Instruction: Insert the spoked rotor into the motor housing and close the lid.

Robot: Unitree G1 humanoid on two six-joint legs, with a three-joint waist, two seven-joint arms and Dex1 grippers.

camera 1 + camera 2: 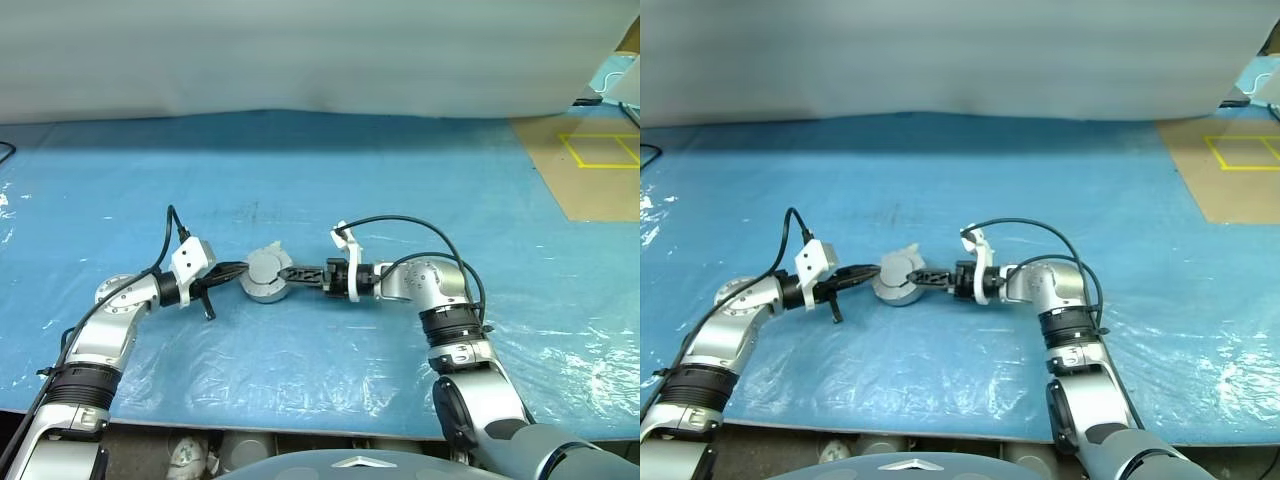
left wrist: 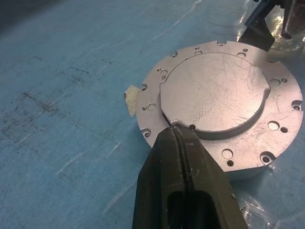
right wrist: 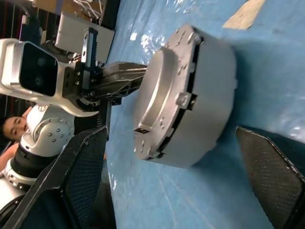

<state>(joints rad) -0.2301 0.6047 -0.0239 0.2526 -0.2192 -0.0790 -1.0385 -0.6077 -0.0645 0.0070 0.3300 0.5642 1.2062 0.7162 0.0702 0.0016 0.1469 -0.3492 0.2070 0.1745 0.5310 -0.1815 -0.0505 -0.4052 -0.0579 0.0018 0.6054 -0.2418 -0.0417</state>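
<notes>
**Housing closed at frame centre, only left end effector on it**

You have the motor housing (image 1: 268, 282) sitting on the blue plastic-covered surface (image 1: 330, 190), just below the middle of the left eye view. Its lid (image 2: 214, 90) lies down flat on top, smooth grey face up, ringed with small holes. The rotor can't be seen.

Your left end effector (image 2: 178, 138) comes in from the left of the frame, fingers pressed together with nothing between them, tips resting on the lid's edge at the rim of the raised round plate. A scrap of beige tape (image 2: 131, 98) sticks out beside the housing on the surface.

Your right end effector (image 1: 296, 273) comes in from the right of the frame, pointing left at the housing. Its fingers (image 3: 83, 162) stand spread wide, one on each side of the housing in the right wrist view, with gaps showing; no grip on it.

Upper right of the left eye view: brown floor patch with yellow tape lines (image 1: 600, 150).
</notes>
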